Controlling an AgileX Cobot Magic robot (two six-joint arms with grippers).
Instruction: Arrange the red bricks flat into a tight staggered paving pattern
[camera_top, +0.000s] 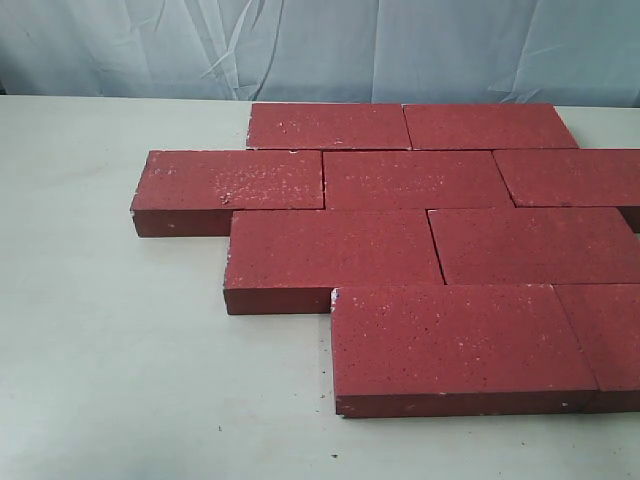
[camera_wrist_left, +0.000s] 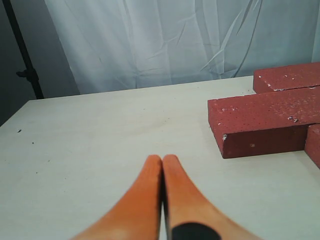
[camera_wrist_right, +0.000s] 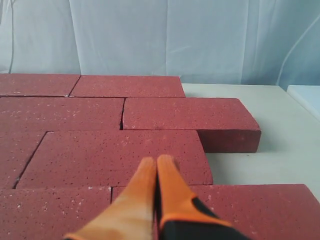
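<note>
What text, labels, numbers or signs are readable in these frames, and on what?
None readable in any view.
red bricks: only white flecks and edge chips, no stamp or lettering.
table: a few dark specks, no print.
curtain: plain, wrinkled, no marks.
Orange jaws in both wrist views: shut, no label visible.
</note>
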